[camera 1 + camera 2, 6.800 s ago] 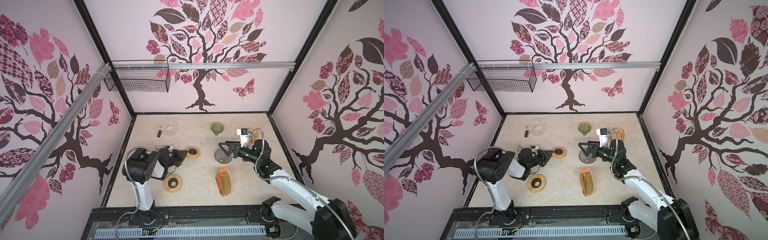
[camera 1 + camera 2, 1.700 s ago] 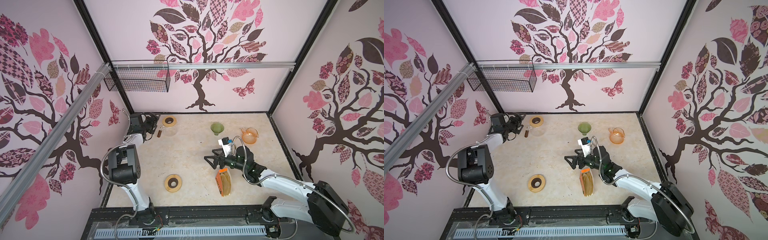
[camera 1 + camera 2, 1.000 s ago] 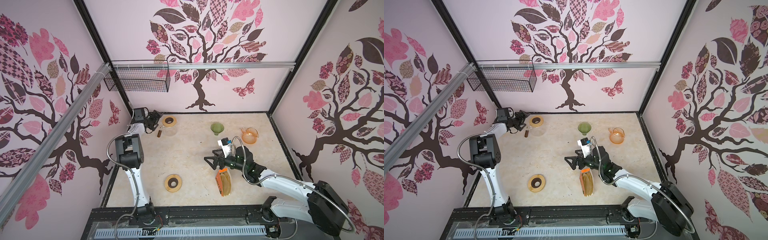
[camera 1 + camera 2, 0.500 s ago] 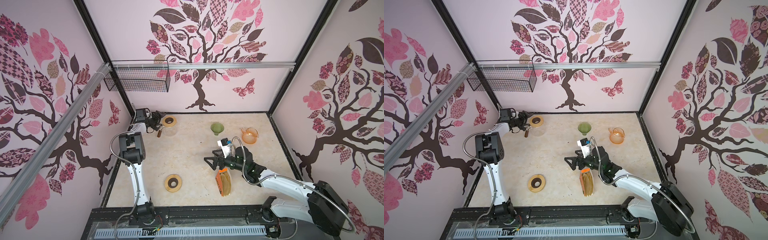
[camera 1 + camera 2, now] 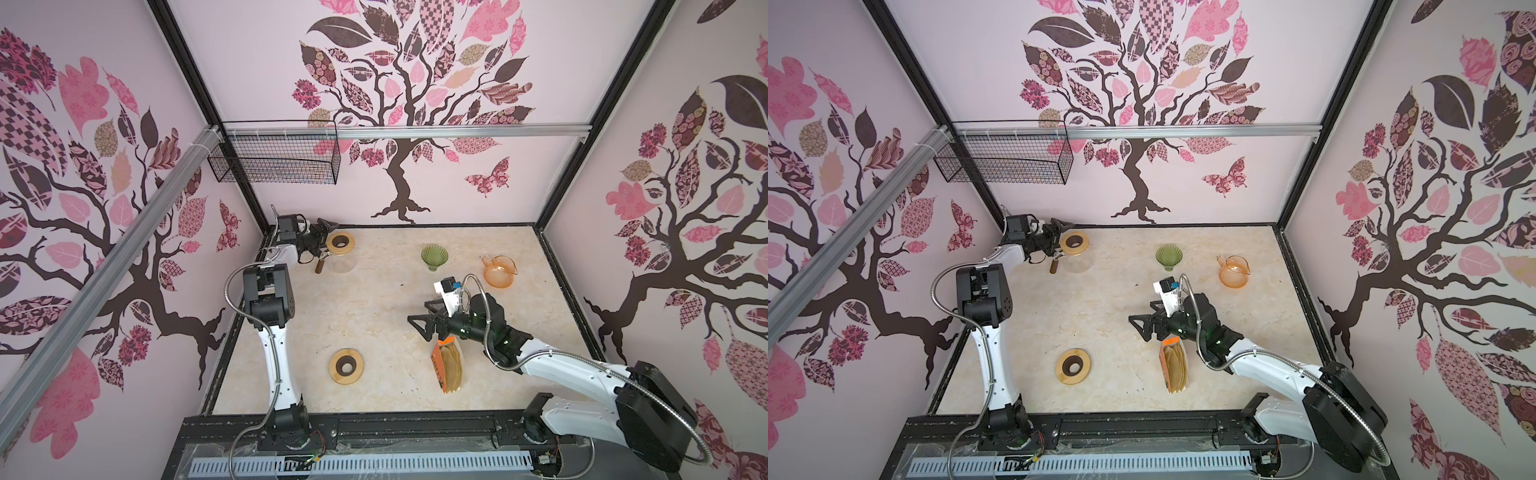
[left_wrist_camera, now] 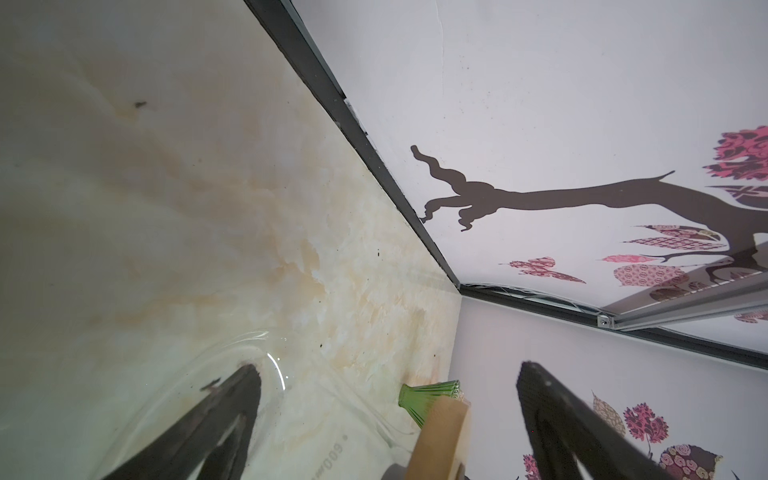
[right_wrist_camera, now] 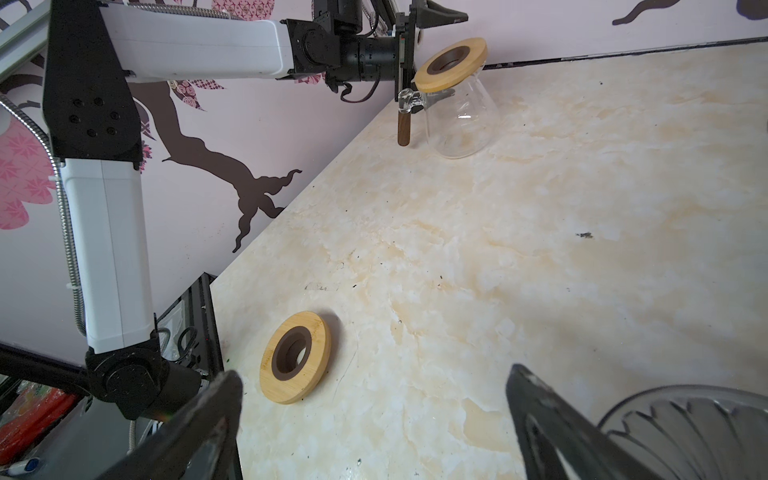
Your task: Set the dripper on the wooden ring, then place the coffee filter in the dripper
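Brown paper coffee filters stand in an orange pack [image 5: 451, 365] [image 5: 1177, 365] at the front of the table, in both top views. My right gripper [image 5: 419, 315] [image 5: 1141, 313] [image 7: 374, 415] hovers open and empty just behind the pack. Beside one right finger is a clear grey ribbed dripper [image 7: 685, 432]. A green ribbed dripper [image 5: 434, 255] [image 5: 1169, 257] [image 6: 424, 399] stands at the back. My left gripper [image 5: 326, 237] [image 5: 1059, 237] [image 6: 386, 370] is open, its jaws straddling the edge of a wooden ring [image 5: 340, 243] [image 6: 436, 440] that lies on a glass carafe [image 5: 343, 264] [image 7: 457, 116].
A second wooden ring [image 5: 346, 365] [image 7: 295, 363] lies flat at front left. An orange glass jug [image 5: 498, 270] sits at back right. A wire basket [image 5: 274, 160] hangs on the back wall. The left arm stretches along the left wall.
Over the last second the left arm's elbow has shifted only slightly; its gripper stays at the ring on the carafe. The right arm has hardly moved.
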`<state>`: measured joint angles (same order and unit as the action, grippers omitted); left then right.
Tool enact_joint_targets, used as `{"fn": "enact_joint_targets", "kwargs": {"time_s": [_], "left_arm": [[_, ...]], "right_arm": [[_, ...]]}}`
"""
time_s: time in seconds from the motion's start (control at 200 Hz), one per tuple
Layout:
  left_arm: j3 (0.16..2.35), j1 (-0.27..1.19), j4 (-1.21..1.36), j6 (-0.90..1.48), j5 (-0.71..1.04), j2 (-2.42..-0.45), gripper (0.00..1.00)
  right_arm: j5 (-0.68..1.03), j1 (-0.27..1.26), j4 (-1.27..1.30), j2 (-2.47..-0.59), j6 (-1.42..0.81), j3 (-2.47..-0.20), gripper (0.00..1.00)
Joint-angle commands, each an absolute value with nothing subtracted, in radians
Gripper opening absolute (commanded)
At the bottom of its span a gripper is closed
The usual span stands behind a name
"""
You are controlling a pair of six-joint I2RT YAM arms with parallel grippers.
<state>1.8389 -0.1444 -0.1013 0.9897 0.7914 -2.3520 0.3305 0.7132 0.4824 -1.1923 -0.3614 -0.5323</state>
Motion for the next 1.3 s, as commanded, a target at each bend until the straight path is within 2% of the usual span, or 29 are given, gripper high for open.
{"fn": "enact_joint_targets", "kwargs": {"time_s": [0.0, 1.295], "left_arm": [[1.872, -0.129, -0.056, 1.013, 0.814, -2.356, 0.98], [1.438, 0.061, 0.284, 1.165, 0.843, -2.123, 0.98]], "right_arm": [[0.319, 0.722, 0.48, -1.175, -0.342, -0.582, 1.0], [0.253, 0.724, 0.439, -1.087, -0.324, -0.571, 1.0]]}}
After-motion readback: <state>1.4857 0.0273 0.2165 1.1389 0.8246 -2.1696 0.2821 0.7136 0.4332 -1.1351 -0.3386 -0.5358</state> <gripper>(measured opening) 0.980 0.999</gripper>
